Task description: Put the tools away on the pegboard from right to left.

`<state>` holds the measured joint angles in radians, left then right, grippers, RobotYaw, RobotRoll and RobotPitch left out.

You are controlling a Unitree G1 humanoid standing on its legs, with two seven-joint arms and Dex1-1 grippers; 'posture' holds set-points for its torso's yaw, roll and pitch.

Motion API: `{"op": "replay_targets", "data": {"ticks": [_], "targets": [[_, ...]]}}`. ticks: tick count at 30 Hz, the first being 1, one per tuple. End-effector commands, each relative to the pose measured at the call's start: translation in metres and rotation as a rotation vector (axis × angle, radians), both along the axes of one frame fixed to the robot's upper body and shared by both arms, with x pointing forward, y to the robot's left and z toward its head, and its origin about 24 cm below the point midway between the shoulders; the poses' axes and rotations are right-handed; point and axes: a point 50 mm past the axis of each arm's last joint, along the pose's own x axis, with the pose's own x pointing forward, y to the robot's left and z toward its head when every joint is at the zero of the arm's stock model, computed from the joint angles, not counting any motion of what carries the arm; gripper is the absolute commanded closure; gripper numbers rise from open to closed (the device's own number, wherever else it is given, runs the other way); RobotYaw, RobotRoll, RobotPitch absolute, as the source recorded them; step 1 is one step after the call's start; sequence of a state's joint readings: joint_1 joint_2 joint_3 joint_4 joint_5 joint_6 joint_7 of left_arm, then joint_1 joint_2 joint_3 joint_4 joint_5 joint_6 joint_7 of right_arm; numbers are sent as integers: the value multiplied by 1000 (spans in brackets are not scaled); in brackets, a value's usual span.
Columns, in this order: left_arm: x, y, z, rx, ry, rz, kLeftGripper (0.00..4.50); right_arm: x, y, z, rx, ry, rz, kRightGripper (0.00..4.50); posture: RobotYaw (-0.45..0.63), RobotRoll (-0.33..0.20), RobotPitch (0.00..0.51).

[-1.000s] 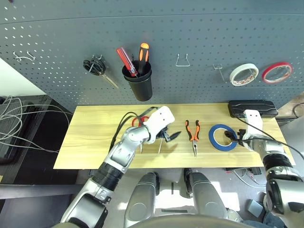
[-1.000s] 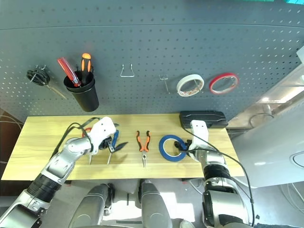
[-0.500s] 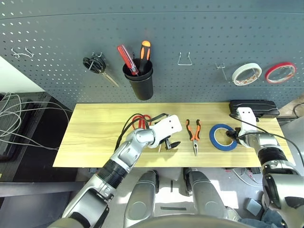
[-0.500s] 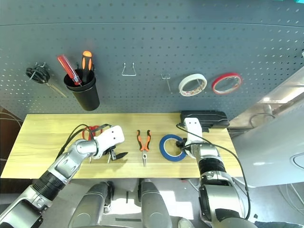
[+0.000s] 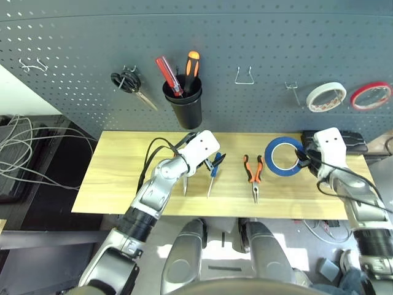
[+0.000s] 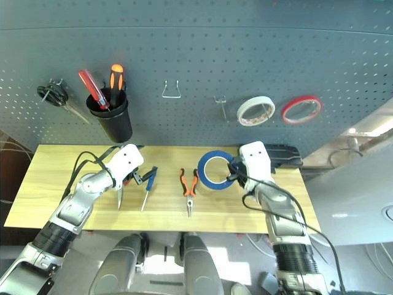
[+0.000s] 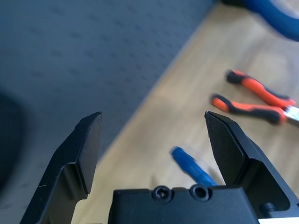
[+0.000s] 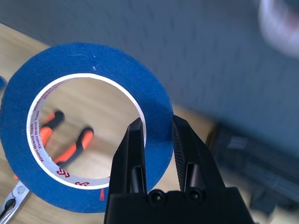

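Observation:
My right gripper [image 8: 156,127] is shut on the rim of the blue tape roll [image 5: 282,156], holding it upright above the table's right part, in front of the pegboard [image 5: 264,37]. The orange-and-black pliers [image 5: 253,176] lie on the wood near the middle. Left of them lies the small blue-handled screwdriver [image 5: 214,168]. My left gripper [image 7: 152,121] hovers open just above the screwdriver [image 7: 189,165], with nothing between its fingers. The scissors lie mostly under my left hand; only a thin blade [image 5: 185,186] shows.
On the pegboard hang black-handled scissors [image 5: 126,81], a black cup [image 5: 186,106] with two screwdrivers, a white tape roll [image 5: 325,96] and a red one [image 5: 371,95]. Two bare hooks [image 5: 244,77] [image 5: 293,92] sit between. A black case [image 5: 353,140] lies at the table's back right.
My right gripper closed on the blue tape roll and lifted it off the table toward the pegboard. The left hand drifted right, then back over the screwdriver, still open.

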<state>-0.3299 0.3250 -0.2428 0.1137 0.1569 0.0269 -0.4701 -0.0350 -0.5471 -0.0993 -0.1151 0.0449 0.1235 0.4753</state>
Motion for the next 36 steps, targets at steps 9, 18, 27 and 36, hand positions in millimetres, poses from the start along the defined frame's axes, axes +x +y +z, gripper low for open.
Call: {"op": "replay_targets", "data": {"ticks": [9, 18, 27, 36], "targets": [[-3, -6, -2, -45, -18, -37, 0, -20, -10, 40, -179, -439, 94, 3801, -63, 0, 260], [-8, -12, -7, -35, 12, -135, 0, -20, -2, 56, -153, -525, 121, 3801, -75, 0, 261], [-30, -28, 19, -187, -157, -364, 0, -14, -1, 62, -125, -563, 95, 3801, -73, 0, 251], [-31, -34, 24, -214, -184, -404, 0, 14, -5, 66, -110, -562, 30, 3801, -52, 0, 232]]}}
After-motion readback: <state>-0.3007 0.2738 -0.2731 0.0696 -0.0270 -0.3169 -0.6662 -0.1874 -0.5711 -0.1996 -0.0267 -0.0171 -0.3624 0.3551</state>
